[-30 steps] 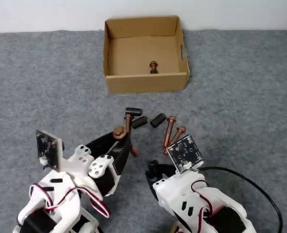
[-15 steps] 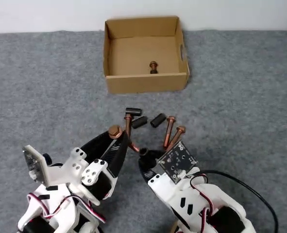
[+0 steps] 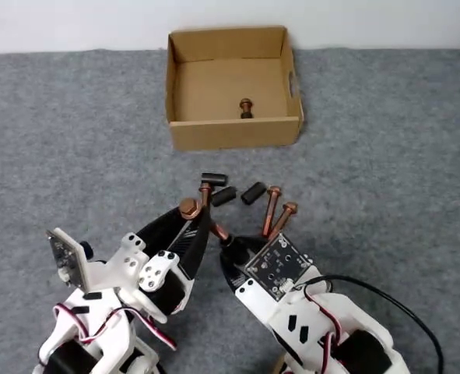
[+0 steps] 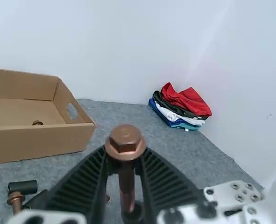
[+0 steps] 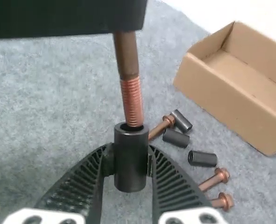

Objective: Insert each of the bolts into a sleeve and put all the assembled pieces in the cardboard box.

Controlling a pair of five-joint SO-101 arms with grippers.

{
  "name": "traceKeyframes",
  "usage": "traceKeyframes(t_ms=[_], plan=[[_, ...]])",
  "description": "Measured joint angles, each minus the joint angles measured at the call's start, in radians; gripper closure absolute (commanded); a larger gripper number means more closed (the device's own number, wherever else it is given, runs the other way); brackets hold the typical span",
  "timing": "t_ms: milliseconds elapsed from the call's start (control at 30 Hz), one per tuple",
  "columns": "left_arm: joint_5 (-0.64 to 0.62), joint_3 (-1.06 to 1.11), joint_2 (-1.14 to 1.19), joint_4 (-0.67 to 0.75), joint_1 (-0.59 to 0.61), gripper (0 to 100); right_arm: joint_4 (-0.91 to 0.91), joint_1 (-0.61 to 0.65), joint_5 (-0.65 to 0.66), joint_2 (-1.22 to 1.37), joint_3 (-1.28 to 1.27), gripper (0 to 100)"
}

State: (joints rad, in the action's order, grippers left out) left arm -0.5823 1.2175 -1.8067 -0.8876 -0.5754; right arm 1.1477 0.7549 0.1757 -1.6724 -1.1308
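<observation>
My left gripper (image 3: pixel 192 224) is shut on a copper bolt (image 3: pixel 202 218), which shows head-on in the left wrist view (image 4: pixel 125 154). My right gripper (image 5: pixel 130 179) is shut on a black sleeve (image 5: pixel 130 161), held upright. The bolt's threaded tip (image 5: pixel 131 105) sits just inside the sleeve's mouth. In the high view the two grippers meet at the sleeve (image 3: pixel 228 245), in front of the loose parts. The cardboard box (image 3: pixel 233 134) stands at the back with one assembled piece (image 3: pixel 246 107) inside.
Three loose sleeves (image 3: pixel 213 179) (image 3: pixel 223 195) (image 3: pixel 252 192) and three loose bolts (image 3: pixel 205 193) (image 3: pixel 271 209) (image 3: pixel 286 213) lie on the grey carpet between the grippers and the box. A pile of folded clothes (image 4: pixel 180 106) lies by the wall.
The right gripper has carried the sleeve left and forward to the bolt. The left arm has barely moved its bolt, whose tip now enters the sleeve.
</observation>
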Motion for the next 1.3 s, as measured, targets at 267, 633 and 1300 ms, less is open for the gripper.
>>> traceKeyframes(t_ms=[267,633,1300], plan=[[0.000,0.000,-0.002,-0.009,-0.029,100,-0.005,0.000,0.000,0.000,-0.002,99.1],[0.005,0.000,0.000,-0.086,-0.091,100,-0.008,0.005,0.015,0.000,-0.002,99.1],[0.189,0.044,-0.006,-0.236,-0.091,80,-0.080,0.003,0.084,0.003,-0.014,99.1]])
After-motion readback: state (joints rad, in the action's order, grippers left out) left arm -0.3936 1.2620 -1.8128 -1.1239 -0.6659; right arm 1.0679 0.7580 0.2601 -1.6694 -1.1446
